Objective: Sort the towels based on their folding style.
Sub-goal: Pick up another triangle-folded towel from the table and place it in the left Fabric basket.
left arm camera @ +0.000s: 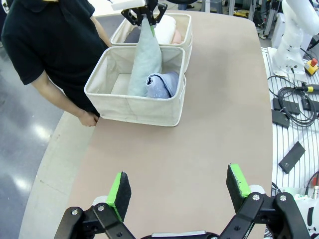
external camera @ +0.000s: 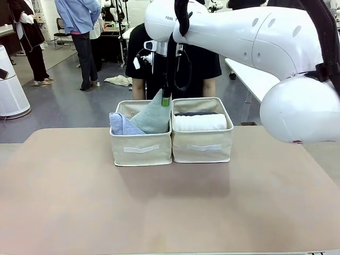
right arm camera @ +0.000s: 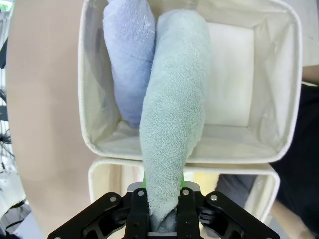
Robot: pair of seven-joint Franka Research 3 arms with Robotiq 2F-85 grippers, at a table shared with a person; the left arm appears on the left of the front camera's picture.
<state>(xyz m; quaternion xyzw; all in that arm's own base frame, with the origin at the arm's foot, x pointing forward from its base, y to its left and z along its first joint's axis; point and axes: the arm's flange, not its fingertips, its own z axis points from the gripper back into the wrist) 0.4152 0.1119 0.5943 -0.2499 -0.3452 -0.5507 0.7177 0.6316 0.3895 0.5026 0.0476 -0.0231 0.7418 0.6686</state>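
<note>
Up high: a towel hangs over the basket

Two cream baskets (external camera: pixel 141 149) sit side by side on the table (external camera: pixel 159 212). The right gripper (right arm camera: pixel 162 221) pinches the grey-teal towel (external camera: pixel 154 114) tight, its bottom inside the left basket beside the light blue towel (external camera: pixel 123 125). The left gripper (left arm camera: pixel 178 191) hangs wide open, holding nothing.

Front view: fixed, low, facing across the tan bench (external camera: pixel 170 207) toward the two cream fabric baskets (external camera: pixel 141 146).
Left wrist view: high, well back, angled down along the bench.
Right wrist view: close, straight down into one basket.
Shared by all views: both baskets and the grey-teal terry towel (right arm camera: pixel 172 129).
</note>
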